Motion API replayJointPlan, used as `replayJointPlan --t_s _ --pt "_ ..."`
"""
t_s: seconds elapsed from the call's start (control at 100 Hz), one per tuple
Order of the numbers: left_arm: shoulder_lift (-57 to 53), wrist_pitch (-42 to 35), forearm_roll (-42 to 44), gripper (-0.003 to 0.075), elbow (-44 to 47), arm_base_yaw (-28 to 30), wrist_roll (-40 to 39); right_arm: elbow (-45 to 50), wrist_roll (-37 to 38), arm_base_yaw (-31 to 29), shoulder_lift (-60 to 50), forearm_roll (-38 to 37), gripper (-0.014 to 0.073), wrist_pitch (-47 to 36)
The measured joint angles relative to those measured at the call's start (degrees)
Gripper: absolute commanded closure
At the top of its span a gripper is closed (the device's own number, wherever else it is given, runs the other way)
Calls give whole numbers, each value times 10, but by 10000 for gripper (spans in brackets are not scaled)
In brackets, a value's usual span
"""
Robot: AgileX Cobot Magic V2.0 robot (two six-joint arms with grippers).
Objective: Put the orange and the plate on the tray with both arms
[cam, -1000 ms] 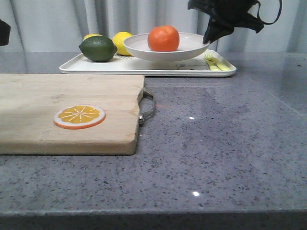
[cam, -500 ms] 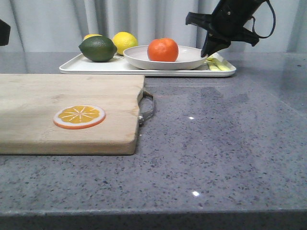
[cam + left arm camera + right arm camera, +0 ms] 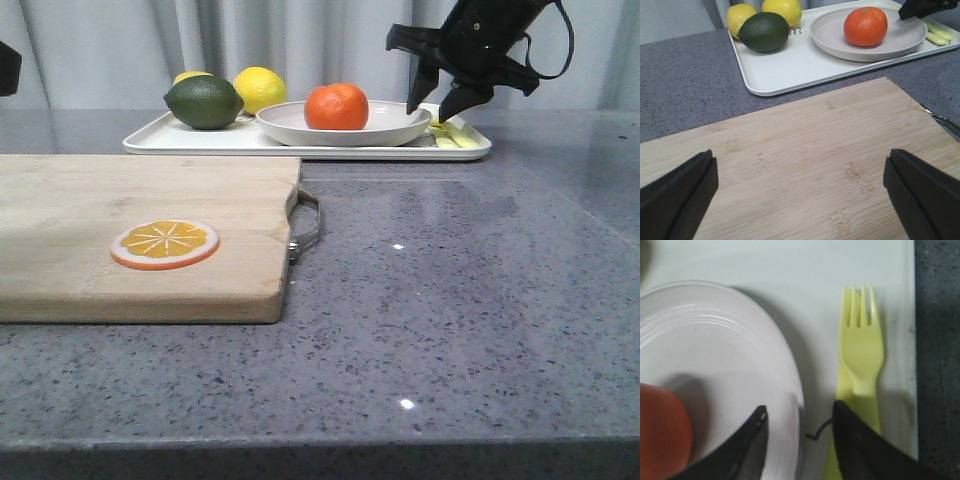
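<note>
Two tools show here, and both are parted with nothing between their fingers. Nearest the camera, the grey speckled tabletop (image 3: 450, 320) lies bare on the right, while a wooden cutting board (image 3: 140, 235) covers the near left, a metal handle at its right edge. A flat orange slice disc (image 3: 165, 243) sits on the board. The left tool (image 3: 800, 195) hangs over that board — its two dark fingers (image 3: 677, 192) are spread wide, well apart from each other, gripping nothing.

Farther back, the white tray (image 3: 200, 142) lies across the tabletop just beyond the board. On its left part rest a dark green lime (image 3: 204, 101) and, behind it, two yellow lemons (image 3: 260, 88). In the middle of the tray sits the off-white plate (image 3: 390, 127), flat on the tray floor, and the orange (image 3: 337, 107) rests in the plate, left of the plate's centre. On the tray's right part, just beside the plate, lies a pale yellow plastic fork (image 3: 860, 345).

At the far right, the right tool (image 3: 434, 100) points down at the plate's right rim — its fingers are moderately apart and straddle that rim, one over the plate's inside, the other over the tray beside the fork. In the right wrist view a gap shows between each finger (image 3: 742, 447) and the rim, so the plate is not gripped.
</note>
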Motion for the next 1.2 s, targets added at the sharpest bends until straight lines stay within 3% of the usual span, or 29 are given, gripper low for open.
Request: replayJointPlan --t_s 0.18,0.33,0.71,0.89,1.2 --pt "0 0 0 83 0 0 0 0 -3 0 -32 -17 66 6" --pt "0 0 0 83 0 0 0 0 -52 0 -82 -53 66 29" --pt "0 0 0 83 0 0 0 22 -118 -1 -256 -140 66 130" --pt "0 0 0 83 0 0 0 140 -132 -1 -362 -141 66 117" --pt "0 0 0 83 0 0 0 460 -133 -1 -599 -141 66 -27"
